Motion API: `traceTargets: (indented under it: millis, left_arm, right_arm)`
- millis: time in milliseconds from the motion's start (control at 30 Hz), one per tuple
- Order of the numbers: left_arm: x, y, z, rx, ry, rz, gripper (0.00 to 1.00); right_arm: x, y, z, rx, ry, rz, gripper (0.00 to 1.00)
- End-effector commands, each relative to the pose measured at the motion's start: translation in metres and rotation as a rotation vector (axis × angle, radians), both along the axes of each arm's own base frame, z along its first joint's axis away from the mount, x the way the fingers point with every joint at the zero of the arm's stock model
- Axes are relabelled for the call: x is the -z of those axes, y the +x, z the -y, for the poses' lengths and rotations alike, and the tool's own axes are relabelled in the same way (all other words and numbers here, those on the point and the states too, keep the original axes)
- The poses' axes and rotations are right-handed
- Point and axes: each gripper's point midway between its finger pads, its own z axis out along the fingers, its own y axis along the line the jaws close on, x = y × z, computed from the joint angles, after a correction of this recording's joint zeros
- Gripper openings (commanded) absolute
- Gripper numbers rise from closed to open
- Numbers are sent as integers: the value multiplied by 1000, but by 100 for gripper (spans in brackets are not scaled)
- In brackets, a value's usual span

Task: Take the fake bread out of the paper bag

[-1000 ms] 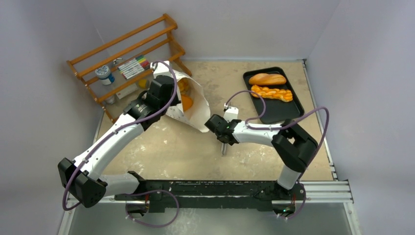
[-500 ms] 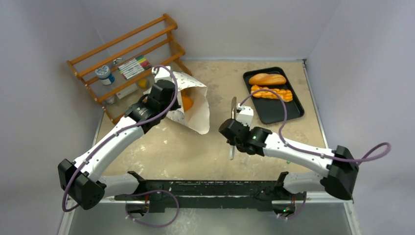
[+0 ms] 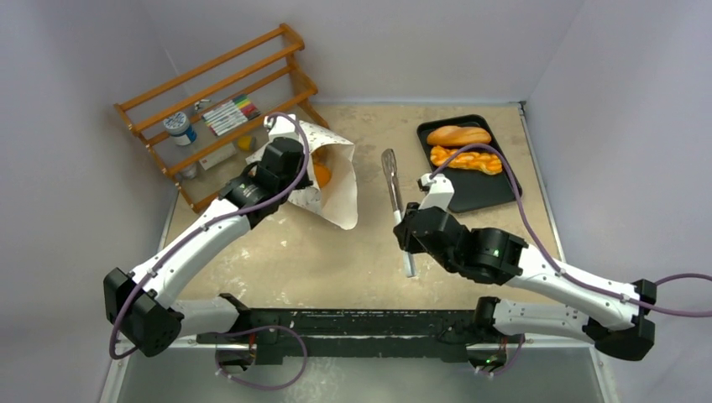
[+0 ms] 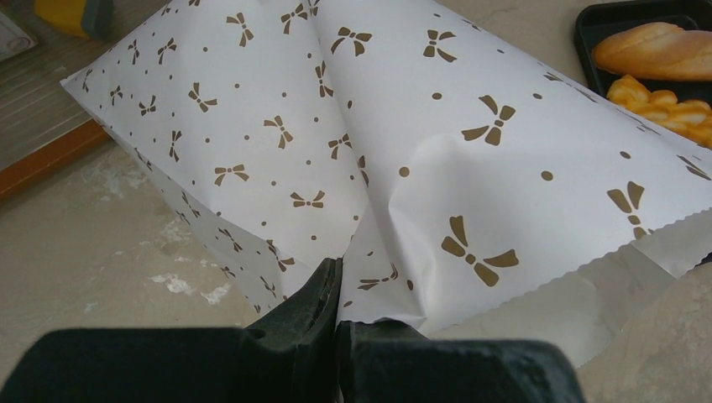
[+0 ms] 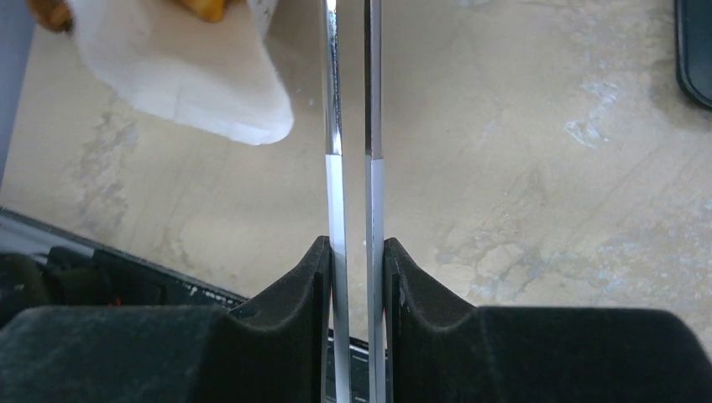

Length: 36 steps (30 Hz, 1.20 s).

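Note:
The paper bag (image 3: 337, 186), off-white with small brown bow marks, lies at the table's back left with its mouth facing right. My left gripper (image 3: 282, 161) is shut on a fold of the paper bag (image 4: 403, 126) at the rim of its open mouth. An orange piece of fake bread (image 3: 321, 174) shows inside the mouth. My right gripper (image 3: 404, 230) is shut on metal tongs (image 3: 391, 178), whose tips point to the far side, to the right of the bag's mouth. In the right wrist view the tongs (image 5: 351, 126) run straight up from the gripper (image 5: 353, 252), beside the bag's edge (image 5: 185, 75).
A black tray (image 3: 487, 191) at the back right holds a smooth loaf (image 3: 458, 135) and a braided loaf (image 3: 467, 159). A wooden shelf rack (image 3: 218, 92) with markers and a jar stands at the back left, just behind the bag.
My right arm has lifted the tongs up from the table and turned them. The left gripper has shifted the bag slightly; its mouth faces more to the right.

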Motion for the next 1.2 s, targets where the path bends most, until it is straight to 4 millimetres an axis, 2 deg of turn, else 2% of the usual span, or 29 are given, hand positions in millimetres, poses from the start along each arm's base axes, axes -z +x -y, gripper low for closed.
traceTargets:
  millis: [0,300,467,600,900,1033,1167]
  left_arm:
    - [14,4,-5,-20,56,-14,0]
    - [20,10,-1,-12,86,-25,0]
    - [22,13,3,-7,90,-27,0]
    - [22,12,5,-4,87,-26,0]
    - [11,1,14,17,76,-5,0]
    - [6,-6,10,15,72,6,0]
    - [6,-15,2,7,75,6,0]
  right_arm:
    - [-34,-9,-16,-134,34,57,21]
    - [-60,-37,-45,-325,86,97,21]
    - [-64,-58,-61,-399,63,107,21]
    - [-54,-65,-68,-423,31,82,21]
    - [-23,-61,-74,-387,-55,32,22]
    - [-11,-65,-75,-386,-85,-16,22]
    - [-7,-61,-76,-349,-111,-27,21]
